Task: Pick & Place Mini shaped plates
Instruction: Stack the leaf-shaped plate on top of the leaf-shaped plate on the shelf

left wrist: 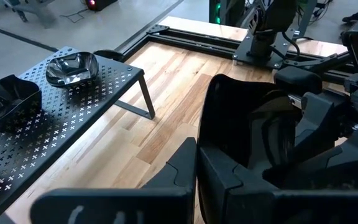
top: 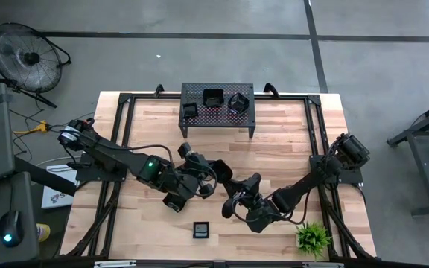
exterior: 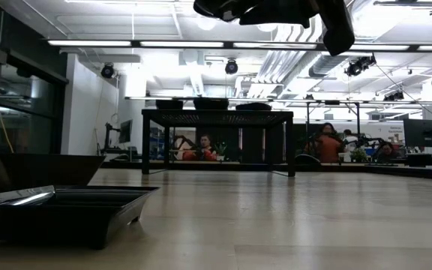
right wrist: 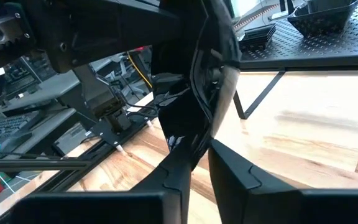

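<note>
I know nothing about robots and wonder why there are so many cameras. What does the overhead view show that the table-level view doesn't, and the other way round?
Only the overhead view shows both arms, with the left gripper and right gripper meeting at mid-table, plus a small green plant and a floor fan. Only the table-level view shows the room behind: a seated person and ceiling lights. Both show the black perforated stand with dishes on top, and a square plate lying on the table near its front edge.
</note>
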